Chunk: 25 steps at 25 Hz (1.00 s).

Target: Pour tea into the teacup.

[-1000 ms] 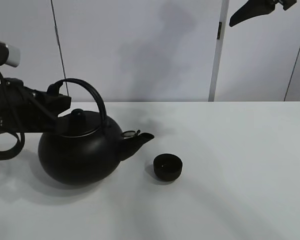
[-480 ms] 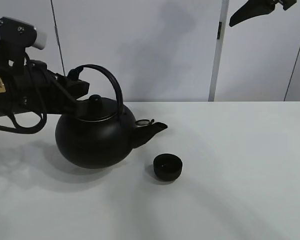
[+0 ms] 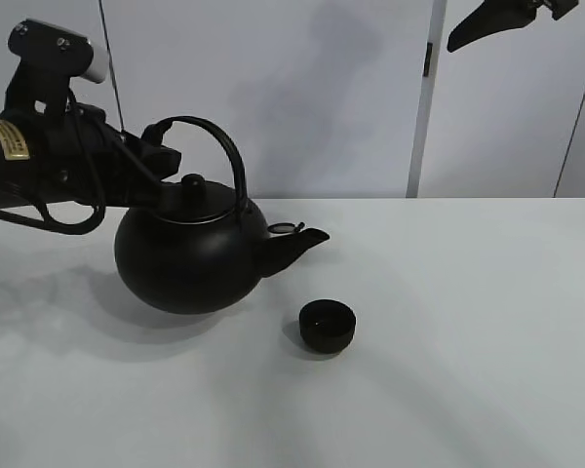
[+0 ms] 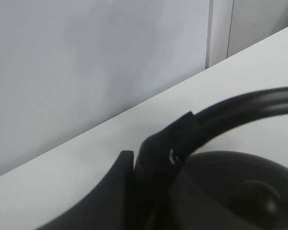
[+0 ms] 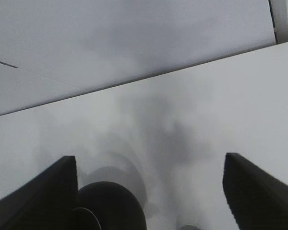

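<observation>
1. Over the white table [image 3: 468, 390], the black kettle [image 3: 190, 263] has risen and travelled right since a second ago; it now hangs clear of the surface with its shadow beneath it, body close to level, lid still seated.
2. The left arm has swung up and inward with it; the left gripper [image 3: 164, 156] is pressed together on the kettle's arched handle [image 3: 219, 141] near its rear end; the left wrist view shows a dark finger [image 4: 156, 153] clamped against the handle band.
3. The right gripper [image 3: 487, 27] has not shifted; it hangs high at the far right, well apart from everything; its jaws stand spread with nothing between them (the right wrist view looks down past both fingers at the table).
4. The spout [image 3: 297, 241] has come nearer the cup, but its tip sits short of it, to the left and above in the high view; no stream shows.
5. The teacup [image 3: 328, 325] stands upright on the table in the same spot, right of the kettle and apart from it; its inside is too dark to tell whether it holds any tea.
6. Progress, as I judge it: the grasp and lift are done, the carry is partly done; bringing the spout over the rim, tipping, pouring and setting the kettle down remain.
</observation>
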Each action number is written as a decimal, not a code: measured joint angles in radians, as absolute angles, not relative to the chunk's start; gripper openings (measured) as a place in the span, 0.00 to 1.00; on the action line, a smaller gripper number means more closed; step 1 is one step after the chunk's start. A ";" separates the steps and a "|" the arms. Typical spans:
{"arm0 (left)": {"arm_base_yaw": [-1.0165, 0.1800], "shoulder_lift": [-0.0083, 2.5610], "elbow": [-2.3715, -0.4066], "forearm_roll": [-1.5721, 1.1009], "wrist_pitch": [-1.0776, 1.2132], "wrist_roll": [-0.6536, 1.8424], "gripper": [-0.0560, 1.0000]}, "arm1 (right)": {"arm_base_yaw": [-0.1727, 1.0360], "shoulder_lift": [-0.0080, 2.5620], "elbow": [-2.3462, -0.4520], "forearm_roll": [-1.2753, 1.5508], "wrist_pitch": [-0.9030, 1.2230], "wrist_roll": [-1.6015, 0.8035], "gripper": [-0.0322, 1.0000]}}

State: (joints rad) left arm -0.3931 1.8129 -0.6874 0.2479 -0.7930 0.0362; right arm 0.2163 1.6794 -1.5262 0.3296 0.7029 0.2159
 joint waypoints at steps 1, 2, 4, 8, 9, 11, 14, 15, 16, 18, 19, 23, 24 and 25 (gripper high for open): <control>-0.393 1.813 -0.690 0.248 -0.790 0.036 0.15 | 0.216 1.679 -1.526 0.330 0.703 0.216 0.58; -0.393 1.813 -0.692 0.248 -0.790 0.040 0.15 | 0.216 1.679 -1.526 0.330 0.703 0.216 0.58; -0.394 1.813 -0.696 0.248 -0.788 0.062 0.15 | 0.216 1.679 -1.526 0.330 0.703 0.216 0.58; -0.394 1.813 -0.699 0.247 -0.782 0.082 0.15 | 0.216 1.679 -1.526 0.330 0.703 0.216 0.58; -0.394 1.813 -0.702 0.247 -0.776 0.083 0.15 | 0.216 1.679 -1.526 0.330 0.703 0.216 0.58; -0.394 1.813 -0.715 0.247 -0.743 0.084 0.15 | 0.216 1.679 -1.526 0.330 0.703 0.216 0.58; -0.394 1.816 -0.739 0.248 -0.708 0.084 0.15 | 0.216 1.679 -1.526 0.330 0.703 0.216 0.58; -0.394 1.821 -0.747 0.248 -0.705 0.084 0.15 | 0.216 1.679 -1.526 0.330 0.703 0.216 0.58; -0.394 1.827 -0.757 0.248 -0.707 0.084 0.15 | 0.216 1.679 -1.526 0.330 0.703 0.216 0.58; -0.394 1.840 -0.772 0.248 -0.708 0.084 0.15 | 0.216 1.679 -1.526 0.330 0.703 0.216 0.58; -0.394 1.846 -0.775 0.248 -0.708 0.084 0.15 | 0.216 1.679 -1.526 0.330 0.703 0.216 0.58; -0.394 1.854 -0.784 0.248 -0.697 0.084 0.15 | 0.216 1.679 -1.526 0.330 0.703 0.216 0.58; -0.394 1.854 -0.788 0.248 -0.690 0.088 0.15 | 0.216 1.679 -1.526 0.330 0.703 0.216 0.58; -0.394 1.854 -0.790 0.248 -0.684 0.097 0.15 | 0.216 1.679 -1.526 0.330 0.703 0.216 0.58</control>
